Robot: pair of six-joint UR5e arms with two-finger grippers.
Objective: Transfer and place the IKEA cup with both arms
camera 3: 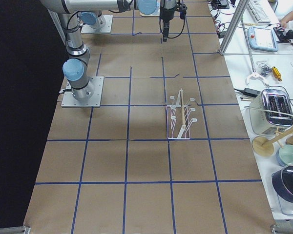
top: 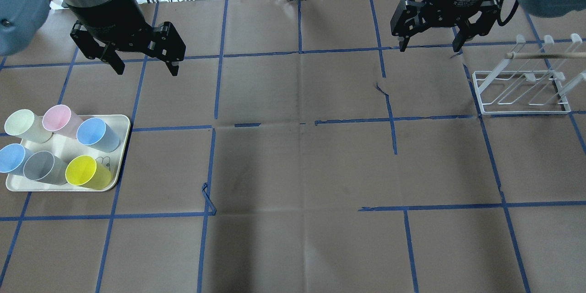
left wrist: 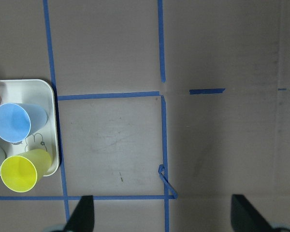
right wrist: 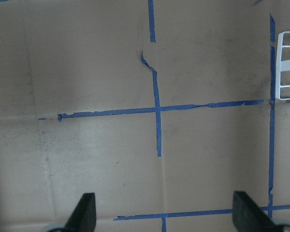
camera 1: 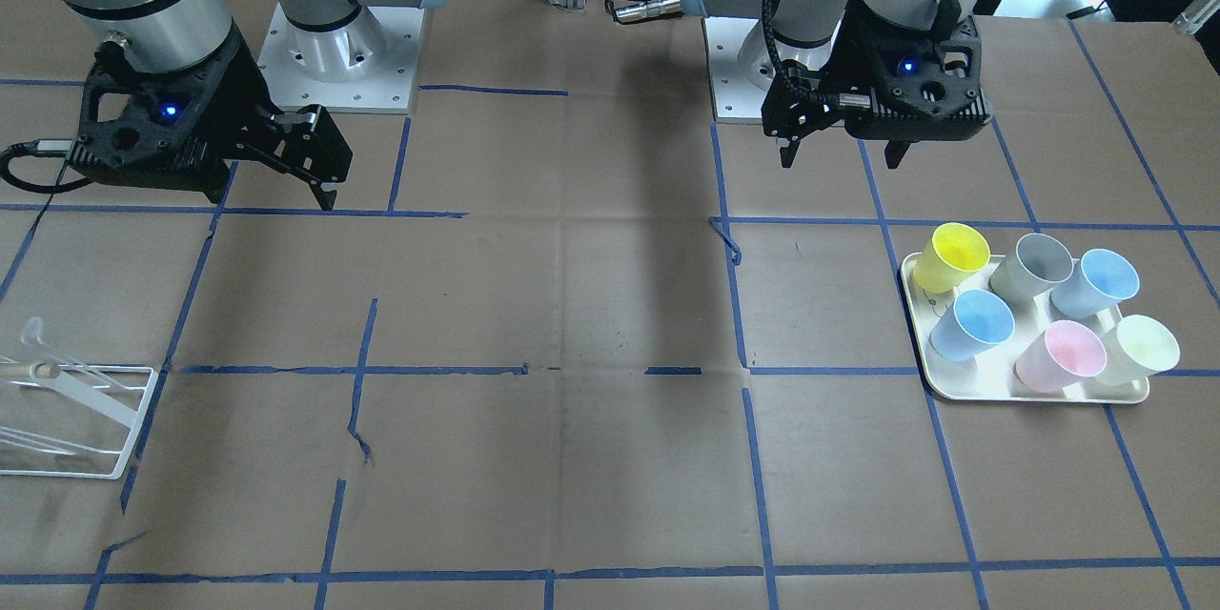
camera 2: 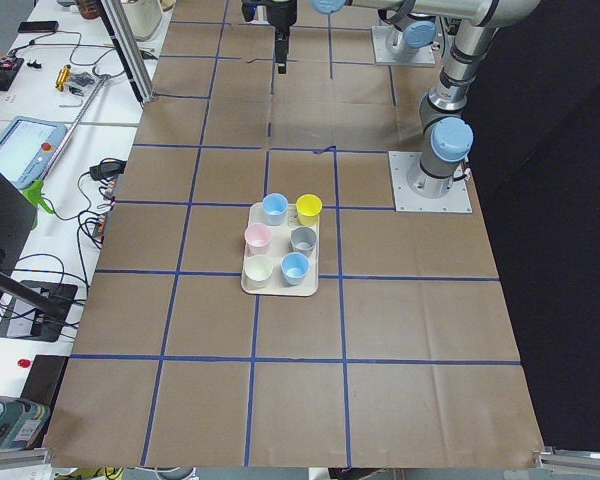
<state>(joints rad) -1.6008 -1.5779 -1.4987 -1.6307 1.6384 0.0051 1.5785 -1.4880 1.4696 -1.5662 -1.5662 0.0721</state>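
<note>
front-facing view: you had the left gripper (camera 1: 841,155) hanging above the table with its fingers spread and nothing between them. the right gripper (camera 1: 319,181) showed side-on, so its gap was hard to read here. the tray (camera 1: 953,386) sat below the left gripper with six cups. the ikea cup (camera 1: 974,324) stood upright in the tray's corner toward the table's middle. the yellow cup (camera 1: 948,255), grey cup (camera 1: 1034,265) and pink cup (camera 1: 1060,355) crowded just beside it. a second blue cup (camera 1: 1101,281) looked the same, and the pale-green cup (camera 1: 1139,348) filled the last corner. the white wire rack (camera 1: 76,419) stood well apart.

overhead view: both claws were wide apart and empty. blue tape lines crossed the brown paper between tray and rack.

left side view: the cup stood in the tray's far row, beside the yellow one.

right side view: the rack stood near the table's middle.

left wrist view: the cup and the yellow one showed at the frame's left edge, fingertips (left wrist: 84,212) spread.

right wrist view: fingertips were spread over tape, with the rack's corner at the frame's right.
</note>
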